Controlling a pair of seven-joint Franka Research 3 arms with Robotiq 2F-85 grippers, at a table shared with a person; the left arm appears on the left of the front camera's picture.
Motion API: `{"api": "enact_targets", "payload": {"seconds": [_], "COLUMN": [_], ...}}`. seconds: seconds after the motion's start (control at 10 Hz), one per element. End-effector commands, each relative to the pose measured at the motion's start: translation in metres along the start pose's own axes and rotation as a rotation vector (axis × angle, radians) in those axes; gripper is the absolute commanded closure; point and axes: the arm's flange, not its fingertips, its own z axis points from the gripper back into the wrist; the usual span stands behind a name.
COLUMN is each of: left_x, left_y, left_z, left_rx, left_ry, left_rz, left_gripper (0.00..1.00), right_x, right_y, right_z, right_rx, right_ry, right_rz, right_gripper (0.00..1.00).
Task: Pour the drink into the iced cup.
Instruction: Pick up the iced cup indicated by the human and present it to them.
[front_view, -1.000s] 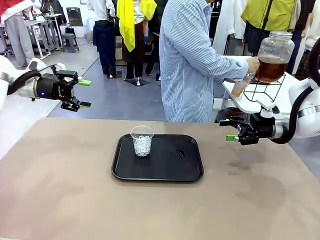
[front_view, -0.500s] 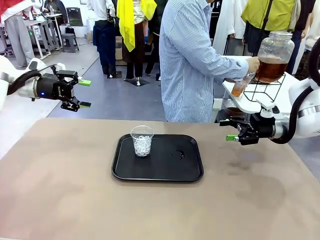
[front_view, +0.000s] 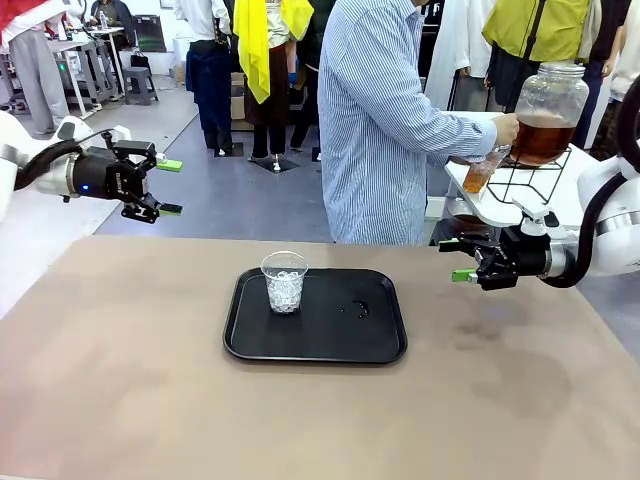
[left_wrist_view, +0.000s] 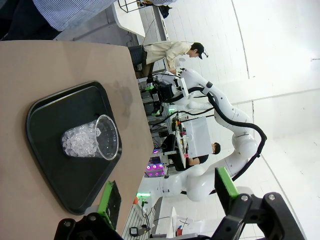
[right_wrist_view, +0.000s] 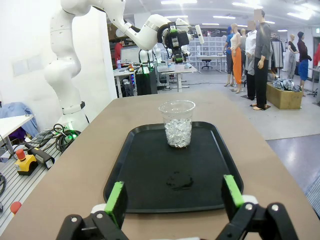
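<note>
The iced cup (front_view: 285, 282), clear plastic and half full of ice, stands upright on the left part of a black tray (front_view: 330, 335). At a side table beyond the far right edge, a person holds a clear cup (front_view: 480, 172) of amber drink at the foot of a big lidded glass jar (front_view: 548, 110) holding the same drink. My left gripper (front_view: 168, 187) hovers open off the table's far left. My right gripper (front_view: 458, 260) hangs open to the right of the tray. The wrist views show the iced cup (left_wrist_view: 90, 140) (right_wrist_view: 177, 122) ahead of the open left gripper (left_wrist_view: 167, 192) and right gripper (right_wrist_view: 174, 197).
A small wet smear (front_view: 357, 309) marks the tray right of the cup. The jar sits on a black wire stand (front_view: 530, 180) on the white side table. The brown tabletop (front_view: 150, 400) around the tray is bare.
</note>
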Motion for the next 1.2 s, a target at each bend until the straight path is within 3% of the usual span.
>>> {"api": "enact_targets", "payload": {"seconds": [0.0, 1.1], "left_x": [-0.0009, -0.0009], "left_y": [-0.0011, -0.0011], "left_z": [0.0003, 0.0003], "left_rx": [0.002, 0.002], "left_ry": [-0.003, -0.003], "left_rz": [-0.007, -0.007], "left_gripper": [0.0, 0.0], "right_x": [0.003, 0.003], "right_y": [-0.0013, -0.0013], "right_z": [-0.001, -0.001], "right_rx": [0.005, 0.005], "right_ry": [-0.004, -0.004], "right_rz": [0.006, 0.006], "right_gripper": [0.0, 0.0]}}
